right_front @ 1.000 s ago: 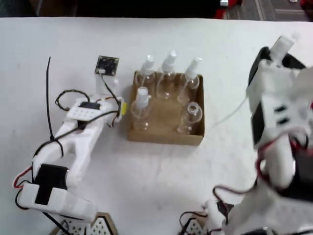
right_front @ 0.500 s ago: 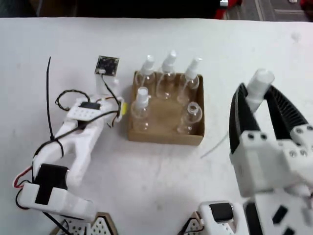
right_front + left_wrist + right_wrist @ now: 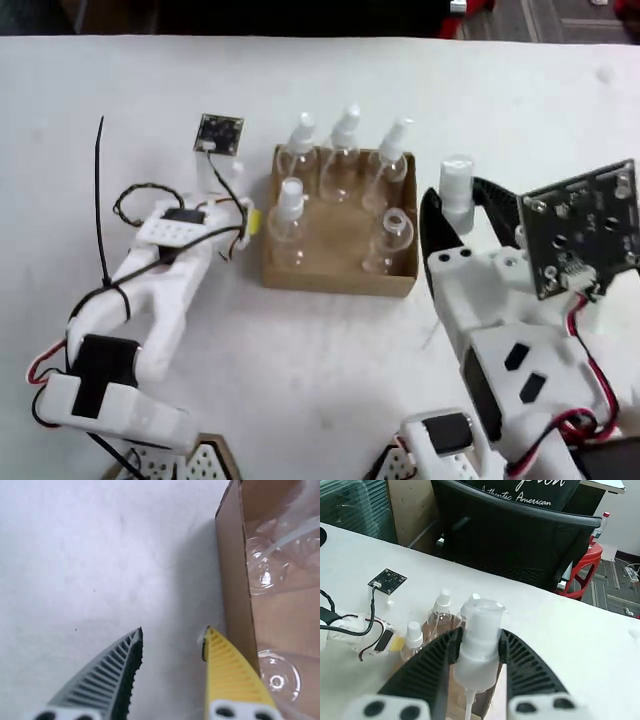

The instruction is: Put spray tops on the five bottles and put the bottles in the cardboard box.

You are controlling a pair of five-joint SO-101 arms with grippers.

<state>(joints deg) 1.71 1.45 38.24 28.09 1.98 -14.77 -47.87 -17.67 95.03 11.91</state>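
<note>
Cardboard box (image 3: 340,278) stands mid-bench with all five bottles upright inside it. We count three along its far wall and one in the near corner on the left arm's side, each already wearing a spray top. The uncapped bottle (image 3: 392,232) stands in the other near corner, its neck open to the ceiling.

The right gripper (image 3: 479,641) is clamped on the last spray top (image 3: 481,622), black fingers pressed to either side of its collar. The top is upright, nozzle up, with its thin dip tube (image 3: 468,702) hanging straight down between the fingers. In the high view it hangs just outside the box's right wall. The open neck lies from it across that wall, toward the left arm and a little nearer the arms' bases.

We judge the right arm much the better placed: the next move calls for a short sideways carry, then a straight drop so the tube enters the neck first.

The left gripper (image 3: 172,632) rests low on the bench (image 3: 300,350) just beside the box's opposite wall, fingers spread and empty.
</note>
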